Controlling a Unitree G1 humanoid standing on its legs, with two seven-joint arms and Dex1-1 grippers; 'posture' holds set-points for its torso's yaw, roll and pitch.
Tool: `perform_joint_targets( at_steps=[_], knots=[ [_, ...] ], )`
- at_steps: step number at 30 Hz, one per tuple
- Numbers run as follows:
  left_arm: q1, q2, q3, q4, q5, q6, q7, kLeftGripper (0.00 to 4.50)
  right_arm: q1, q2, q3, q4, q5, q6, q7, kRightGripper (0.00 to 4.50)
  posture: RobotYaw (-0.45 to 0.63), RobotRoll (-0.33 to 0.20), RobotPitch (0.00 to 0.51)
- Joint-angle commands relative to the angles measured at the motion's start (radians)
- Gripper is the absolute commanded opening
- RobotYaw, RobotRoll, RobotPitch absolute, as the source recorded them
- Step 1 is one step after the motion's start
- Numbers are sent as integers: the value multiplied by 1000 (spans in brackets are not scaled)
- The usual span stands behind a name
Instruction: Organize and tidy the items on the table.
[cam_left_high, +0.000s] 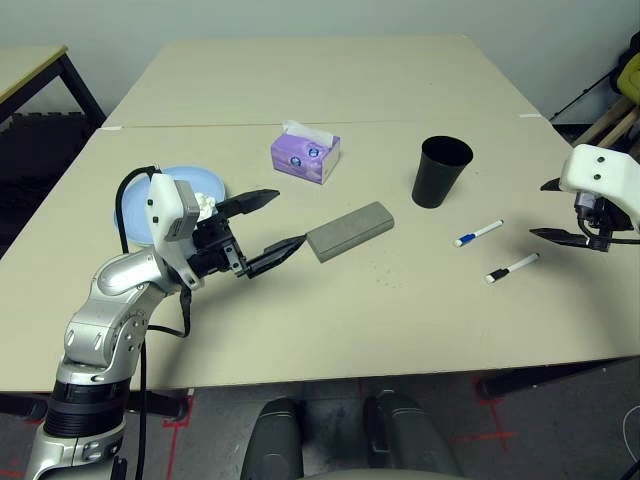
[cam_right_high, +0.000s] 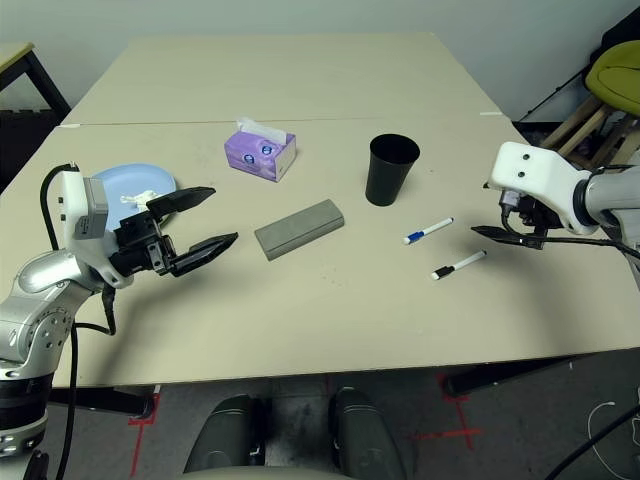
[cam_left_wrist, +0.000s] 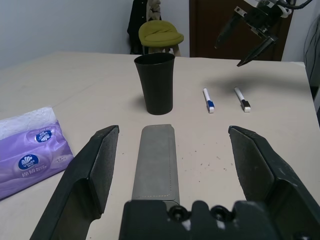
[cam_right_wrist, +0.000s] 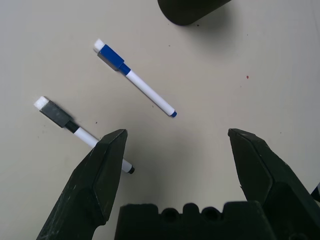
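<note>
On the beige table (cam_left_high: 400, 320), the left gripper (cam_left_high: 270, 225) hovers with jaws spread wide, just at nine o'clock of the grey glasses case (cam_left_high: 349, 230). The right gripper (cam_right_high: 497, 225), also spread and empty, hangs at three o'clock of two white pens (cam_right_high: 428, 231). The purple tissue box's (cam_left_high: 305, 154) label is unreadable.

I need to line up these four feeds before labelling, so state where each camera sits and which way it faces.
Left eye: on the head, looking down at the table; only the left silver forearm shows.
Right eye: beside it, same scene.
Left wrist: looks level along the open left gripper at the grey case, black cup beyond.
Right wrist: looks down past the open right gripper at the two pens.
Shared: both wrist views show the cup and pens.
</note>
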Motion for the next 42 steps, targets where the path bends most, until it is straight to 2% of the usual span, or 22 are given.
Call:
perform_joint_targets(
  at_steps=[1, 6, 12, 20, 28, 34, 42],
  knots=[
    [8, 13, -6, -10, -6, 7, -14, 4462, -2, 3, 11, 8, -13, -15, 3, 4500, 49, 0, 70],
    [8, 16, -7, -10, -4, 6, -17, 4462, -17, 4, 12, 2, -4, -4, 20, 4500, 49, 0, 72],
    [7, 18, -9, -8, -1, 5, -22, 4462, -136, 58, 2, -43, 49, 137, 44, 4500, 45, 0, 78],
    [-2, 19, -18, 0, 4, 6, -29, 4462, -202, 24, 170, -112, -24, 97, 284, 4500, 37, 0, 84],
    [-7, 21, -25, 2, 10, 5, -31, 4462, -306, 73, 350, 15, -169, -170, 427, 4500, 37, 0, 84],
    [1, 23, -30, -7, 16, 5, -25, 4462, -369, 147, 455, 198, -321, -421, 381, 4500, 37, 0, 84],
    [4, 30, -30, -15, 13, 10, -22, 4462, -418, 236, 520, 311, -420, -561, 374, 4500, 69, 0, 94]
  ],
)
